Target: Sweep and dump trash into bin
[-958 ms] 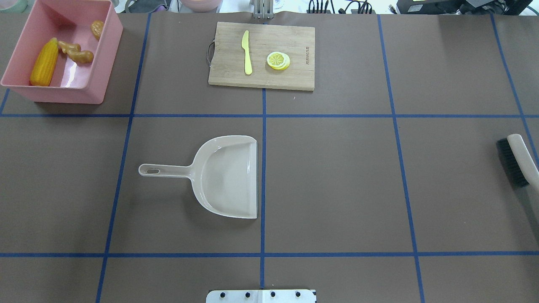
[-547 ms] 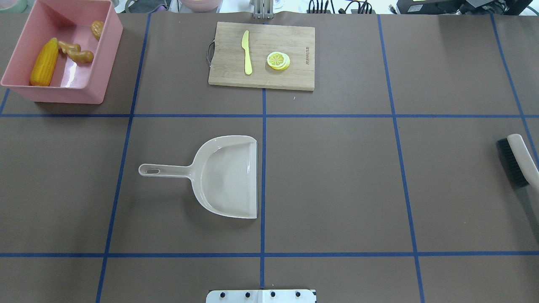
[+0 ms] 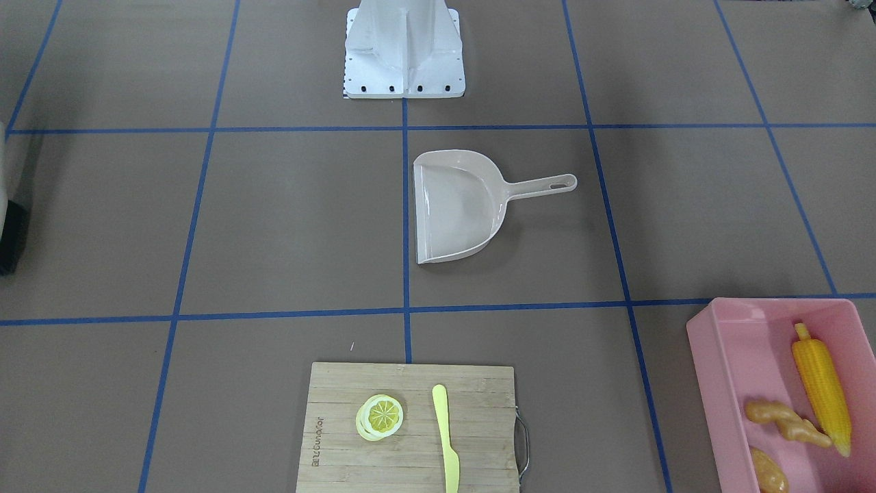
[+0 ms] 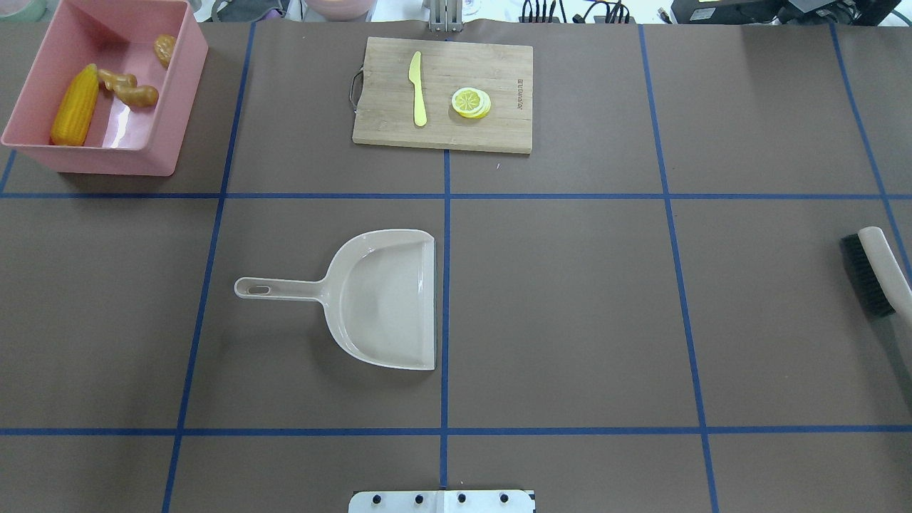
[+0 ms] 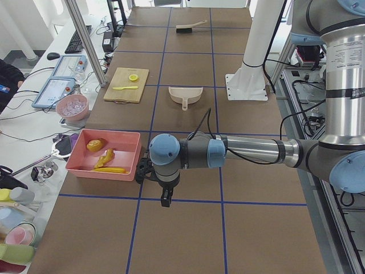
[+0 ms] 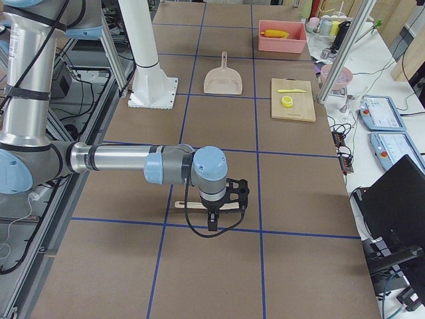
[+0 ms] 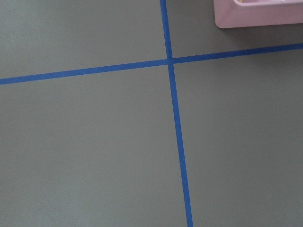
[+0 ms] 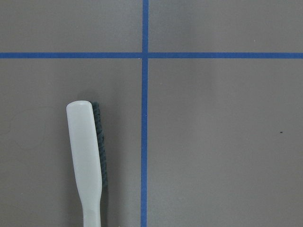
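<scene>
The trash lies inside the pink bin (image 4: pixel 43 153) at the table's far left corner: a yellow corn cob (image 4: pixel 75 107), a tan ginger root (image 4: pixel 128 89) and a brown potato (image 4: pixel 165 48). The front-facing view shows the same bin (image 3: pixel 712 383) with the corn (image 3: pixel 821 390) and ginger (image 3: pixel 787 421). In the left side view my left gripper (image 5: pixel 165 200) hangs near the bin's near corner; I cannot tell whether it is open or shut. In the right side view my right gripper (image 6: pixel 212 224) hovers over the brush (image 6: pixel 189 206), its state also unclear.
A beige dustpan (image 4: pixel 385 299) lies empty mid-table, handle pointing left. The brush (image 4: pixel 873 274) lies flat at the right edge, bristles (image 8: pixel 102 142) sideways. A wooden cutting board (image 4: pixel 442 92) at the back holds a yellow knife (image 4: pixel 417 89) and a lemon slice (image 4: pixel 470 102).
</scene>
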You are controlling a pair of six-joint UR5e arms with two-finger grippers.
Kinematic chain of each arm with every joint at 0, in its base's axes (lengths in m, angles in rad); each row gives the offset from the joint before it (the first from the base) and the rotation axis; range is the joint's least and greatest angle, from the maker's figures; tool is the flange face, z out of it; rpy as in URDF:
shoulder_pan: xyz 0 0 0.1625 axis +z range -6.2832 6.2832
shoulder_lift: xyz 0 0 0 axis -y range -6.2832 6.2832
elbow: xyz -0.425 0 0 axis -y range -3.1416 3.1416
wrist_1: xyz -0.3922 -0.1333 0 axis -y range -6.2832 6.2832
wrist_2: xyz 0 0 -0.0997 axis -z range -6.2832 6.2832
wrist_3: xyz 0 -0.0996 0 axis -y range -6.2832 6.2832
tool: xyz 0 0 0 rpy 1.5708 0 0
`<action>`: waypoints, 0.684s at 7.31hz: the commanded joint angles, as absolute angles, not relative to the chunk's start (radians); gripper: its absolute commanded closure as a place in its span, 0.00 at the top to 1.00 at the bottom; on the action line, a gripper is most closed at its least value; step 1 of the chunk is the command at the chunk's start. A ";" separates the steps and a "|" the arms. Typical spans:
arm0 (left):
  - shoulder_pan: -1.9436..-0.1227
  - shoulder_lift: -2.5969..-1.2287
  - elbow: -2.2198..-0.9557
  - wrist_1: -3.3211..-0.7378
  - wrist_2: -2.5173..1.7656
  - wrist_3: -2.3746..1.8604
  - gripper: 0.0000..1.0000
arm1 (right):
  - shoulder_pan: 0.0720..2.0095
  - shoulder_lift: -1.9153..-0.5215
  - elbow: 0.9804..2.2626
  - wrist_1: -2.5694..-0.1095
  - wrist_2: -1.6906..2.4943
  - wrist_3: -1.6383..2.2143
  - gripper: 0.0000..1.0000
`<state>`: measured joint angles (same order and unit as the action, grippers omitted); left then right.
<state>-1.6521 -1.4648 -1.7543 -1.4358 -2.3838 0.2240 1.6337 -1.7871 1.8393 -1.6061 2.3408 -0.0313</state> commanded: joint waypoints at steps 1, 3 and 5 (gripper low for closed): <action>-1.652 -1.465 -1.753 -1.436 -2.384 0.224 0.98 | 1.634 -1.789 1.838 -1.608 2.336 -0.037 1.00; -1.652 -1.465 -1.752 -1.436 -2.384 0.224 0.98 | 1.634 -1.796 1.836 -1.606 2.333 -0.037 1.00; -1.652 -1.465 -1.753 -1.436 -2.384 0.224 0.98 | 1.626 -1.787 1.836 -1.605 2.309 -0.043 1.00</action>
<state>-1.6521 -1.4649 -1.7529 -1.4358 -2.3838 0.2240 1.6306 -1.7932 1.8363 -1.6052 2.3210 -0.0403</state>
